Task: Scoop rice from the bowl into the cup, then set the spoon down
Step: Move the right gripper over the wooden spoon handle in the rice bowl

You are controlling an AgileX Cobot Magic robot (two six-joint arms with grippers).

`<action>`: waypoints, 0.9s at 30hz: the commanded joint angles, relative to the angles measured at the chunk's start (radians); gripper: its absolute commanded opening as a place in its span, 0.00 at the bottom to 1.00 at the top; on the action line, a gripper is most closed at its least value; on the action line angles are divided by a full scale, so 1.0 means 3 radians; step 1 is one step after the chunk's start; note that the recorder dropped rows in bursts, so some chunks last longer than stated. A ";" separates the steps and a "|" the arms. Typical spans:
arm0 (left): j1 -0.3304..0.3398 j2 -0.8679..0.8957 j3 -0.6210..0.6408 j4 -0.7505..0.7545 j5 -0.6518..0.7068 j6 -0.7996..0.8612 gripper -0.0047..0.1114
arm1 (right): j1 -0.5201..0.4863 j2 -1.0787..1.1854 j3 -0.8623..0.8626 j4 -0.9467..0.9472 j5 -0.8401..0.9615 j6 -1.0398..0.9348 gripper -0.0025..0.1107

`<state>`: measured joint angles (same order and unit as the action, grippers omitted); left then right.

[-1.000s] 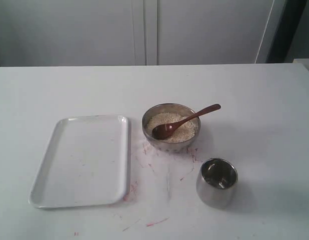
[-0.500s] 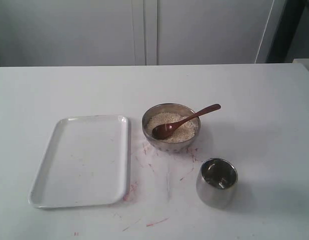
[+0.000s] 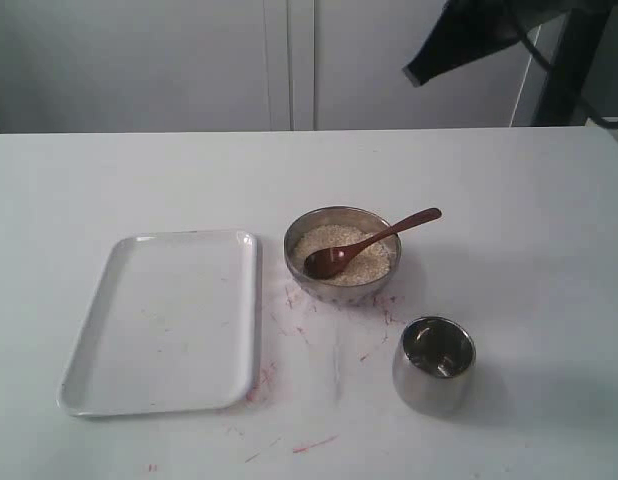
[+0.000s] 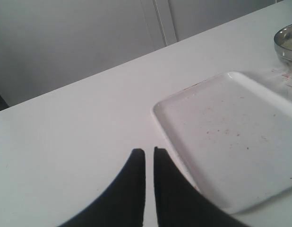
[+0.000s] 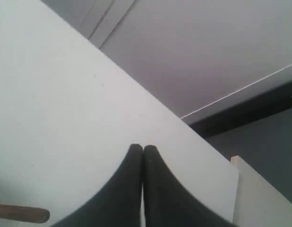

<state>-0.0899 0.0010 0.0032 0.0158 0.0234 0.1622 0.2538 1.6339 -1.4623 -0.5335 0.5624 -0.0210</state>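
The steel bowl (image 3: 288, 247) sits mid-table with off-white rice (image 3: 367, 264) inside. The dark wooden spoon (image 3: 370, 242) lies in it, oval end on the rice, handle over the rim toward the right; its handle tip (image 5: 23, 213) shows in the right wrist view. The shiny cup (image 3: 434, 366) stands in front and to the right of the bowl. My right gripper (image 3: 414, 75) hangs high at the back right, far above the bowl, jaws shut and empty (image 5: 142, 149). My left gripper (image 4: 149, 151), out of the exterior view, is slightly open and empty over the table beside the tray; the bowl's edge (image 4: 287, 40) shows far off.
A white rectangular tray (image 3: 159, 320) lies left of the bowl, seen also in the left wrist view (image 4: 231, 142). Red smears (image 3: 311, 441) mark the table around the bowl and toward the front. A white cabinet wall runs behind the table.
My right arm has come into the exterior view at the top right; before, neither arm showed there. Bowl, spoon, cup and tray have not moved.
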 commanded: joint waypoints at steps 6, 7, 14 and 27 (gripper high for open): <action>-0.0009 -0.0003 -0.0011 -0.0023 -0.0006 -0.0005 0.16 | -0.0017 0.0257 0.0020 0.0698 0.0376 -0.1322 0.02; -0.0009 -0.0003 -0.0011 -0.0023 -0.0006 -0.0005 0.16 | -0.0017 0.0269 0.0020 0.0835 0.0461 -0.1630 0.02; -0.0009 -0.0003 -0.0011 -0.0023 -0.0006 -0.0005 0.16 | -0.0017 0.0289 0.0020 0.2037 0.0836 -0.3475 0.02; -0.0009 -0.0003 -0.0011 -0.0023 -0.0006 -0.0005 0.16 | -0.0125 0.0484 0.0020 0.2174 0.1028 -0.4342 0.02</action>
<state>-0.0899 0.0010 0.0032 0.0158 0.0234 0.1622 0.2390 1.7528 -1.4601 0.1176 0.8604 -1.3047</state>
